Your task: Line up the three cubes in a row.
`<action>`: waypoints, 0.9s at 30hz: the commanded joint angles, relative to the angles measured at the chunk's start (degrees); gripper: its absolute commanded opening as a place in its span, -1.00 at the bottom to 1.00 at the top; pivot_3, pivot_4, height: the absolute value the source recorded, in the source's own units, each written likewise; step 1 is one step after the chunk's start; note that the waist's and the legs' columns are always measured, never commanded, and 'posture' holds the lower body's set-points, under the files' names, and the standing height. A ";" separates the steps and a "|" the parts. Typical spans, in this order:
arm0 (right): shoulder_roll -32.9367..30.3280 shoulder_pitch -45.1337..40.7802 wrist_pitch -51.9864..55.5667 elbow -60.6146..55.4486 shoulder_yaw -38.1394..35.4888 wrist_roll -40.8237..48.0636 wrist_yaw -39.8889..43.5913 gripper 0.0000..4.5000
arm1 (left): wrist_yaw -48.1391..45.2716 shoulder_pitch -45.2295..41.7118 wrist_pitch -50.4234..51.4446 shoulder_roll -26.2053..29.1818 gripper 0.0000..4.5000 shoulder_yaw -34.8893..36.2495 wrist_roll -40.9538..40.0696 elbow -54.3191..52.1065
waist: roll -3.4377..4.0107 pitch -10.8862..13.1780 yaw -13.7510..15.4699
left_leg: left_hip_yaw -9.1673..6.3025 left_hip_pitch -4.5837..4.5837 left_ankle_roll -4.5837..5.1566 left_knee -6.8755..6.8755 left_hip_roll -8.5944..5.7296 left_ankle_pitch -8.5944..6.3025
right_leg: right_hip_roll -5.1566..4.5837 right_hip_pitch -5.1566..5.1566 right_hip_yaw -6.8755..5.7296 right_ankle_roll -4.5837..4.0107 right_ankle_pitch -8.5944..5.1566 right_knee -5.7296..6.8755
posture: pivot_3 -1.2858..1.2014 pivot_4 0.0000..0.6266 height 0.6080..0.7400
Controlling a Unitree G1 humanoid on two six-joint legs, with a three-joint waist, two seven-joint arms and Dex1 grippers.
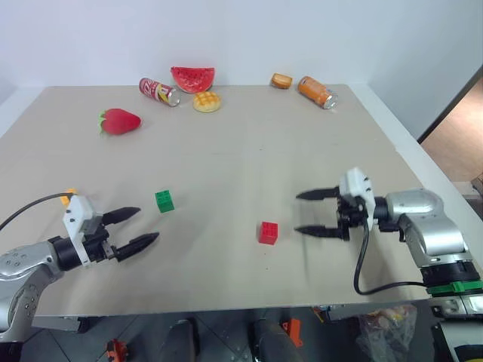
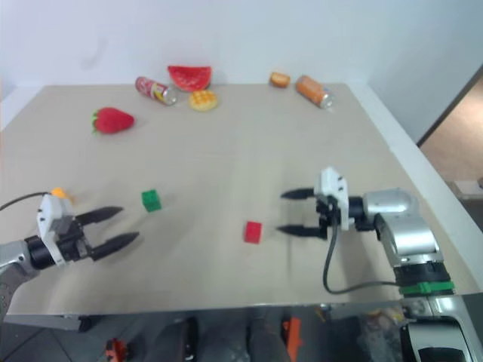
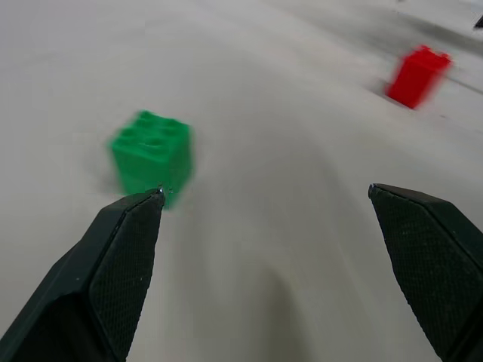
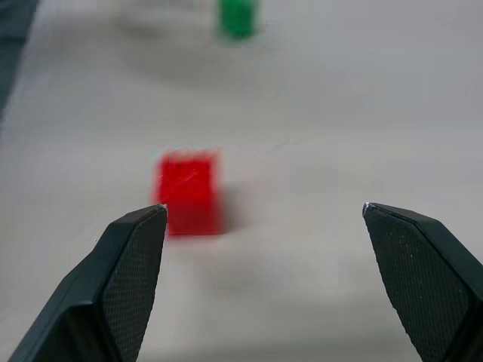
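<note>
Left gripper point(image 1: 136, 228) nearest, at 7 o'clock, spread wide, empty. Right gripper point(image 1: 309, 213) at 4 o'clock, likewise spread, empty. Red cube point(image 1: 268, 232) near centre, green cube point(image 1: 164, 200) at 9 o'clock, orange cube point(image 1: 69, 196) partly hidden behind left wrist. Risk: wrist sweeping unseen orange cube off table point(image 1: 241, 151); cubes well apart, skewed row likely.

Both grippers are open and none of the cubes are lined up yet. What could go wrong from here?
1. The yellow cube sits half hidden behind the left gripper, so the arm may knock it.
2. The red cube lies close to the right gripper, and a low sweep could push it away.
3. The green cube stands far from red, so the row needs long moves.
</note>
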 commanded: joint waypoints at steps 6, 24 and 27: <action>4.73 1.60 9.64 -17.62 -0.97 10.07 -6.85 0.91 | 5.67 -4.35 0.55 -1.07 1.00 -3.29 6.50 4.84 | -0.01 0.00 0.30 | -0.01 -0.10 -0.03 -0.13 0.06 -0.02 | 0.10 -0.12 -0.01 -0.02 -0.05 0.01 | 0.03 -0.52 1.00; 4.12 7.94 12.46 -25.37 -1.41 12.13 -12.74 0.91 | 3.12 -23.52 -6.96 -5.49 1.00 -11.04 14.56 24.79 | -0.16 -0.09 0.34 | 0.07 -0.15 -0.02 0.03 0.17 -0.01 | 0.24 -0.15 0.06 0.00 0.15 0.03 | 0.03 -0.52 1.00; 3.78 8.44 12.40 -25.81 -1.41 12.07 -13.23 0.91 | 1.02 -25.15 -7.39 -5.78 1.00 -11.87 14.67 26.46 | -0.16 -0.09 0.27 | 0.08 -0.16 -0.02 0.03 0.17 -0.01 | 0.24 -0.16 0.07 0.01 0.16 0.03 | 0.03 -0.52 1.00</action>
